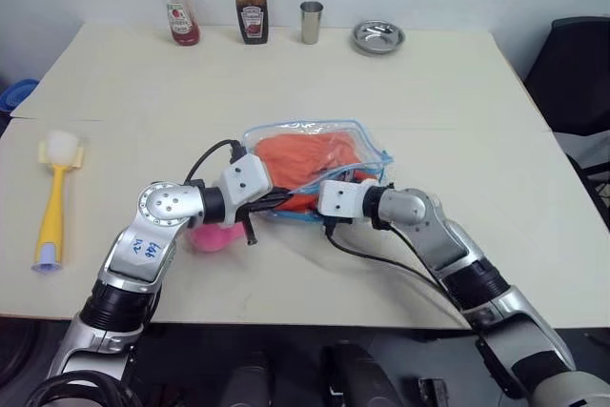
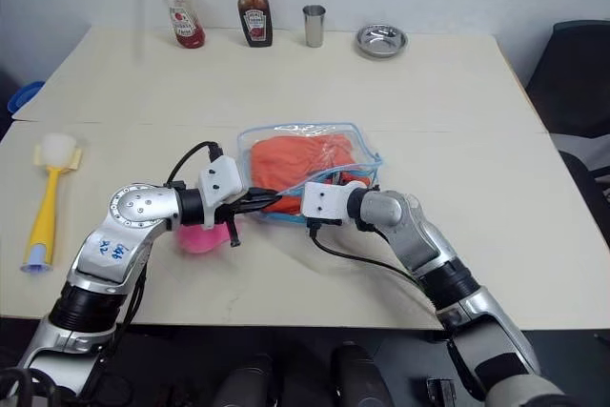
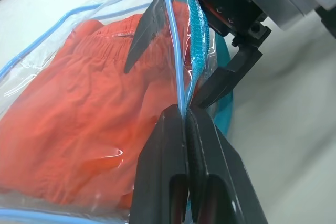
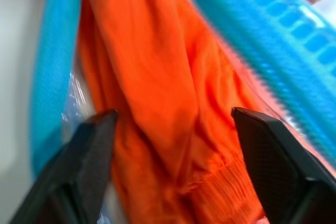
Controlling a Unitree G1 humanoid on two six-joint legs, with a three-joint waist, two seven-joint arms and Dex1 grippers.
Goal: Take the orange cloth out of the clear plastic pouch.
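Nearest us, our left gripper [image 3: 185, 116] is pinched tight on the blue-trimmed edge of the clear plastic pouch [image 1: 367, 147]. Just beyond, our right gripper [image 4: 173, 124] reaches into its mouth, fingers spread wide astride the orange cloth [image 1: 310, 159], which lies inside on the table [image 1: 429, 92].

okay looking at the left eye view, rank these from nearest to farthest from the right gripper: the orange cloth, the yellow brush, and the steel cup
From the right gripper:
1. Orange cloth, right at it, inside the pouch.
2. Steel cup, at the table's far edge.
3. Yellow brush, far off on the left side.
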